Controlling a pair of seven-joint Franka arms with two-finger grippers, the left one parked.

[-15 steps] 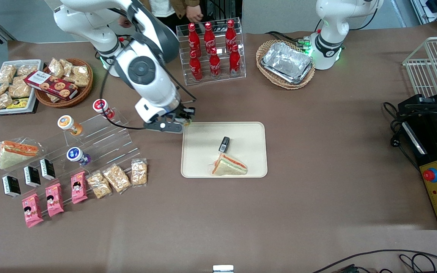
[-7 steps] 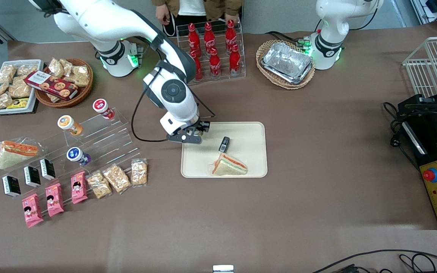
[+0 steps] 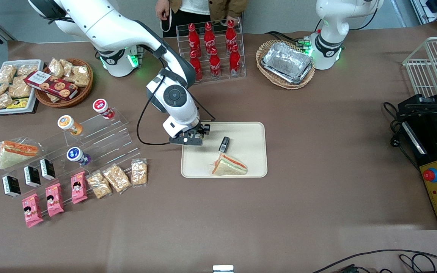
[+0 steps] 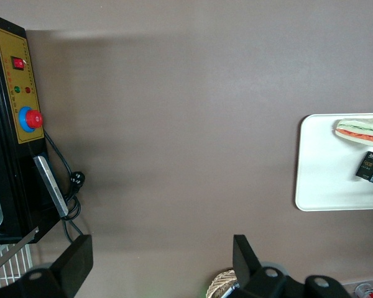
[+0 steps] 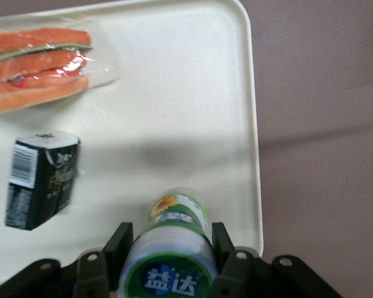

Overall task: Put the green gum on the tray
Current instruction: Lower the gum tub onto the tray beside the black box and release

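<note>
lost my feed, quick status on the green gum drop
Gripper shut on green gum, over tray edge toward working arm's end. Sandwich and black pack on tray, clear of the drop spot.

- Front view: high, steep look down over the whole table; tray (image 3: 241, 131) just off centre toward 5 o'clock.
- Right wrist view: close, looking down past the gripper (image 5: 168, 248) clamping the green gum (image 5: 171, 261) above the tray (image 5: 193, 74).
- Left wrist view: looks down on bare tablecloth; tray (image 4: 317, 167) at 3 o'clock.
- Shared by all three: tray, sandwich (image 3: 229, 166), black packet (image 3: 224, 144).
</note>
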